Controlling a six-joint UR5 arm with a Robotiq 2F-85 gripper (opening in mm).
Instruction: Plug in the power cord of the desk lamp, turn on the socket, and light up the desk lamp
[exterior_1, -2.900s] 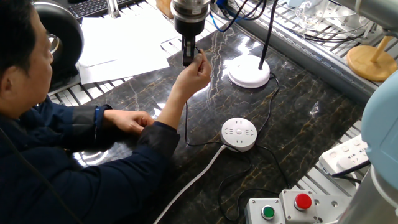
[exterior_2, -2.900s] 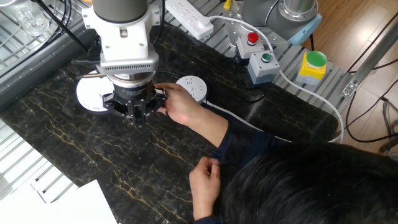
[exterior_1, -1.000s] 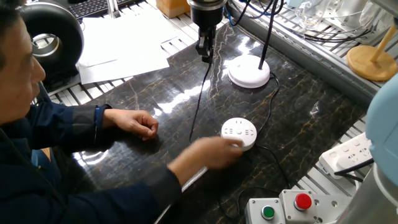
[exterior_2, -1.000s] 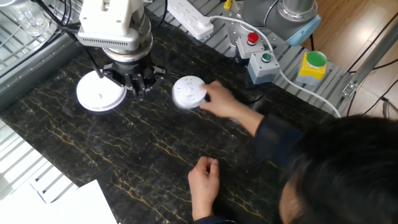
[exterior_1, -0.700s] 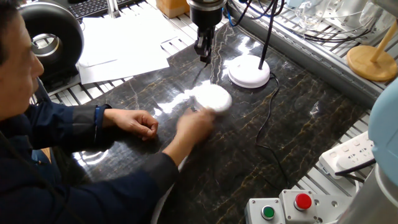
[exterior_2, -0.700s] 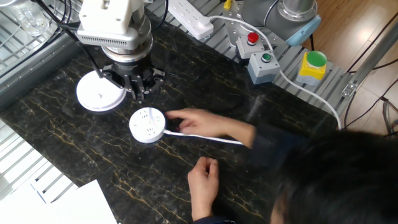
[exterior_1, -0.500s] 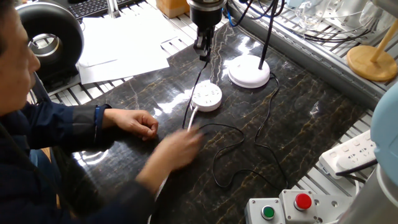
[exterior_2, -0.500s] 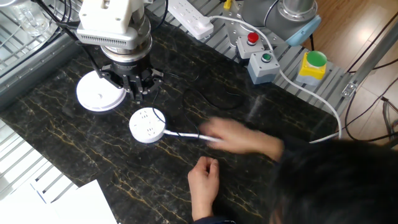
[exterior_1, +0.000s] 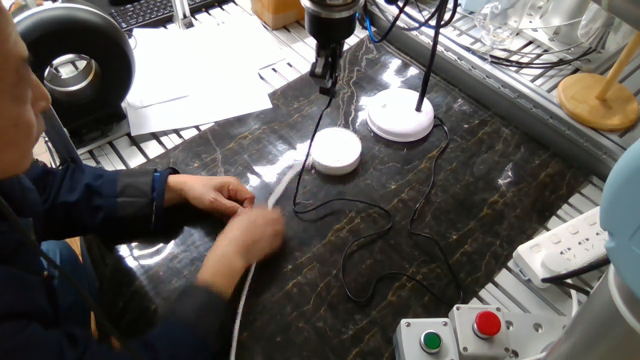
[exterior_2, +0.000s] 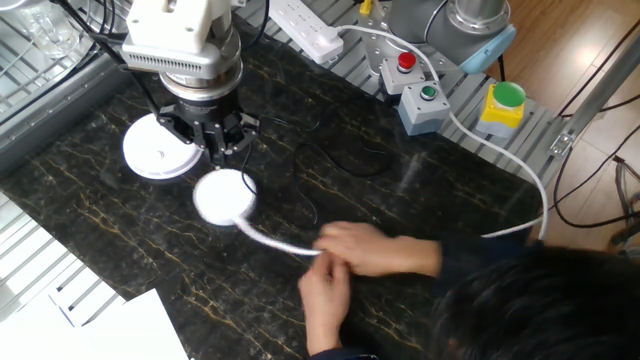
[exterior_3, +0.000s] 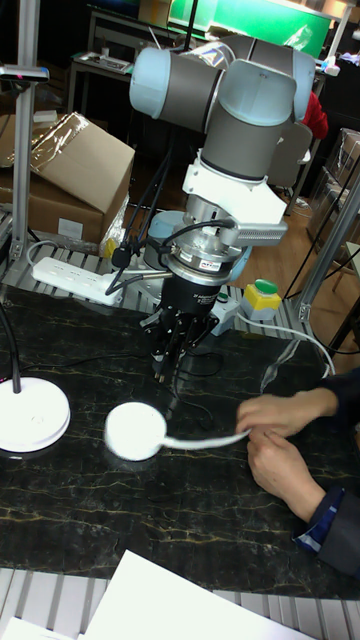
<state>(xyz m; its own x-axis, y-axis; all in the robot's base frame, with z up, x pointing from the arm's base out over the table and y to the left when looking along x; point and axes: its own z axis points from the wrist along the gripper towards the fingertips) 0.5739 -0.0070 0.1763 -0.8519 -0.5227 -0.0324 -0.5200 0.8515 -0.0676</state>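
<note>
— Progress so far?
— Nothing is plugged in yet. The gripper (exterior_1: 326, 90) is seen pinched on the plug end of the power cord (exterior_1: 318, 125).
— And the socket?
— The socket (exterior_1: 335, 152) is found at six o'clock of the gripper, blurred, with its white cable (exterior_3: 205, 438) held by a person's hand (exterior_3: 280, 415). The desk lamp (exterior_1: 400, 118) stands at four o'clock. Plugging, switching and lighting are left.

White socket (exterior_1: 335, 151), black power cord (exterior_1: 375, 222), dark gold-veined table (exterior_1: 470, 180).

Blurred white socket (exterior_1: 336, 151) beside desk lamp (exterior_1: 401, 116)
</note>
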